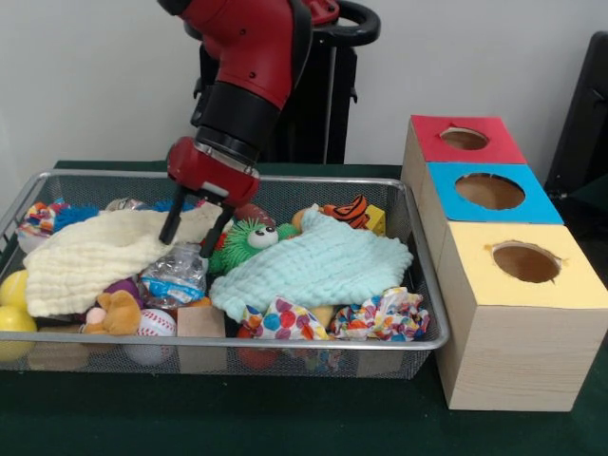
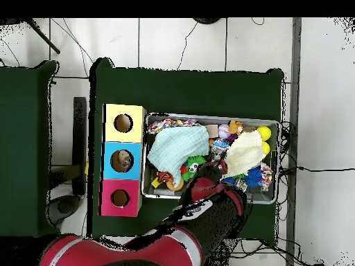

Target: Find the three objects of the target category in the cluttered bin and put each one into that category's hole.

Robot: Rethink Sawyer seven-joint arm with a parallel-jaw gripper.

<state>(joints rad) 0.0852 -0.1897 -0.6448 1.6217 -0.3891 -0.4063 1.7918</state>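
Observation:
My gripper (image 1: 193, 234) hangs open over the back middle of the wire bin (image 1: 237, 343), with nothing between its dark fingers (image 1: 171, 226). It sits between a cream cloth (image 1: 90, 258) and a green fuzzy toy with a big eye (image 1: 249, 239). A mint cloth (image 1: 318, 268) covers the bin's right half. To the right stand three boxes with round holes: red (image 1: 494, 142), blue (image 1: 541, 204) and yellow (image 1: 570, 285). In the overhead view the red arm (image 2: 208, 201) hides the gripper; the bin (image 2: 208, 116), mint cloth (image 2: 179, 147) and cream cloth (image 2: 244, 154) show.
Loose in the bin lie an orange striped toy (image 1: 353, 211), a crinkled packet (image 1: 176, 275), a brown plush (image 1: 119, 312), a baseball (image 1: 157, 325), a wooden block (image 1: 201, 323), yellow balls (image 1: 11, 290) and dotted cloths (image 1: 280, 318). More things lie hidden under the cloths.

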